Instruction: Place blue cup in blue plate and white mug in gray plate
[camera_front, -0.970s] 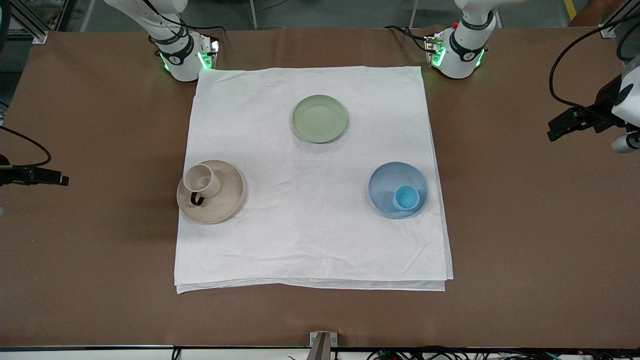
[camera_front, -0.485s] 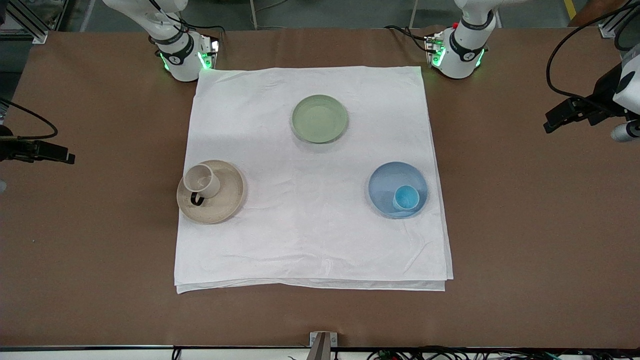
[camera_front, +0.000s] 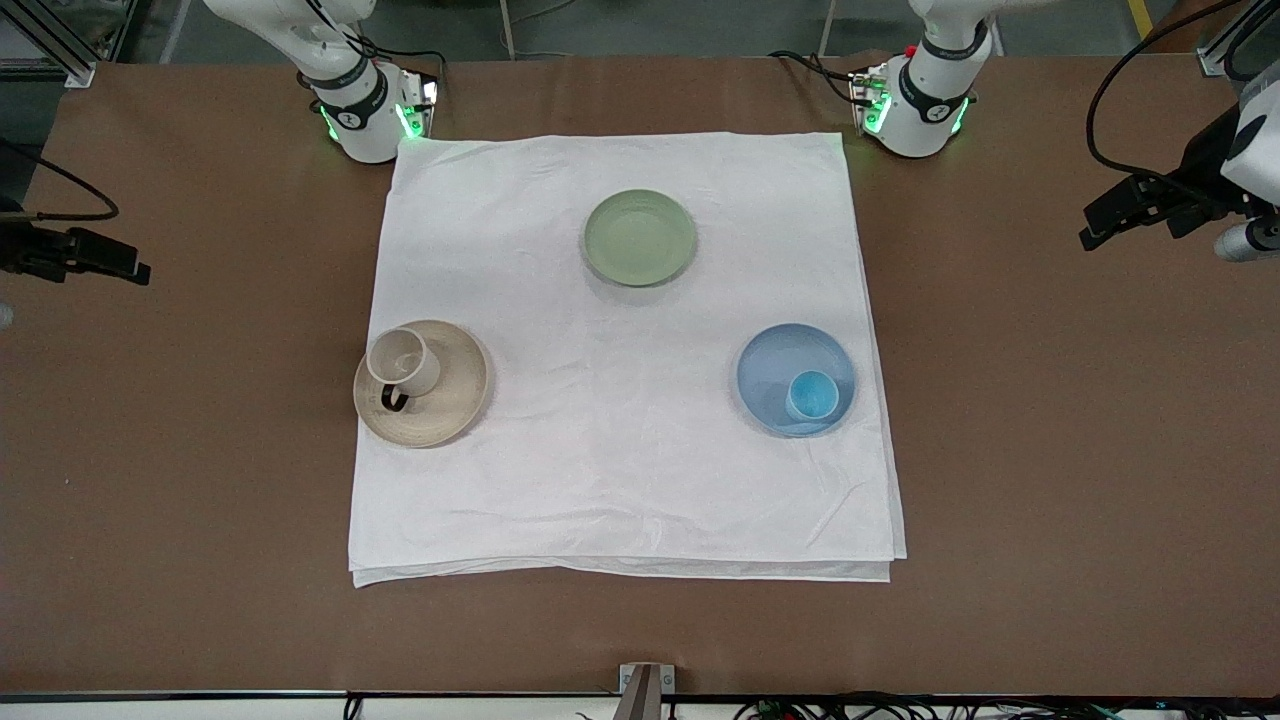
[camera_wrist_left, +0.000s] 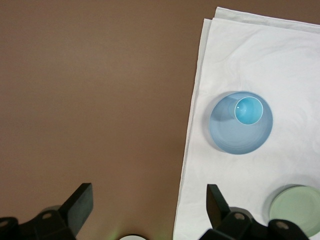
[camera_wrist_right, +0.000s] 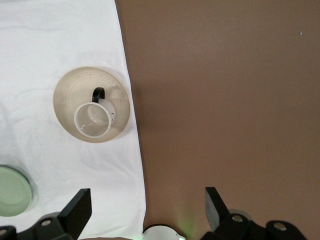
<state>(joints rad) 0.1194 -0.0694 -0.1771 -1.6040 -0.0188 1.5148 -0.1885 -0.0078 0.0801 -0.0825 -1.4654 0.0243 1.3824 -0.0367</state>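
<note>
The blue cup (camera_front: 812, 395) stands upright in the blue plate (camera_front: 770, 370), toward the left arm's end of the white cloth. It also shows in the left wrist view (camera_wrist_left: 248, 110), inside the blue plate (camera_wrist_left: 227, 132). The white mug (camera_front: 403, 362) stands upright on the gray plate (camera_front: 450, 400), its dark handle toward the front camera. The right wrist view shows the mug (camera_wrist_right: 92, 120) on the gray plate (camera_wrist_right: 67, 92). My left gripper (camera_front: 1095, 228) (camera_wrist_left: 148, 200) is open and empty over bare table beside the cloth. My right gripper (camera_front: 130, 268) (camera_wrist_right: 146, 205) is open and empty over bare table beside the cloth at the right arm's end.
A green plate (camera_front: 639, 238) lies empty on the white cloth (camera_front: 620, 480), nearer the robots' bases than the other two plates. It shows partly in both wrist views (camera_wrist_left: 295, 210) (camera_wrist_right: 12, 190). Brown table (camera_front: 1050, 450) surrounds the cloth.
Both grippers have drawn toward the robots' bases' side of the table, each off its end of the cloth. The plates, cup and mug have not moved.
</note>
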